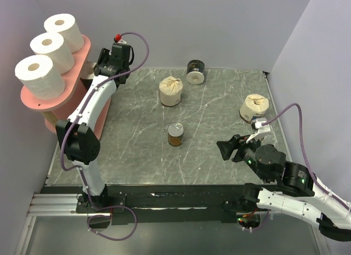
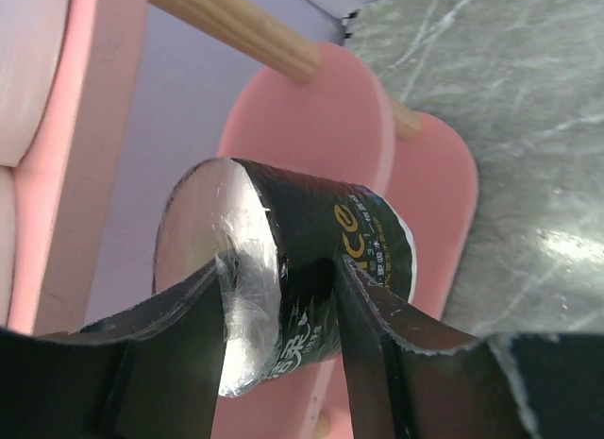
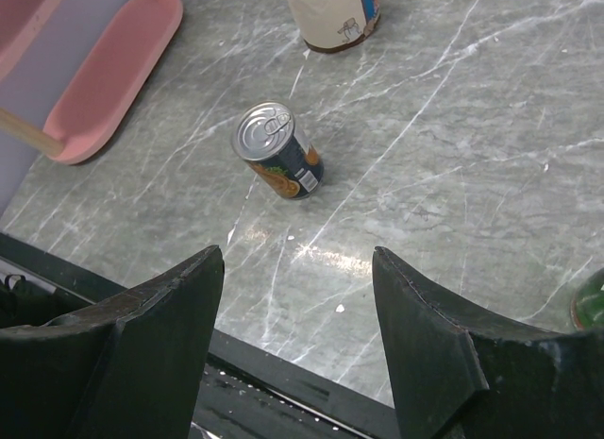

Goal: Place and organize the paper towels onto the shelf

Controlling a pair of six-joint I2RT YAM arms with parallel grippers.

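Observation:
The pink shelf (image 1: 34, 99) stands at the far left, with three white paper towel rolls (image 1: 47, 46) on its top board. My left gripper (image 1: 103, 66) reaches in beside the shelf. In the left wrist view it (image 2: 283, 302) has its fingers around a black-wrapped roll (image 2: 316, 241), held over the lower pink boards (image 2: 311, 109). On the table lie another black roll (image 1: 195, 72) and two cream-wrapped rolls (image 1: 170, 91) (image 1: 254, 107). My right gripper (image 1: 226, 148) (image 3: 297, 297) is open and empty, well above the table's near right part.
A small brown tin can (image 1: 175, 135) (image 3: 278, 163) stands mid-table, ahead of the right gripper. Part of a wrapped roll shows at the right edge of the right wrist view. Walls close in the left, back and right sides.

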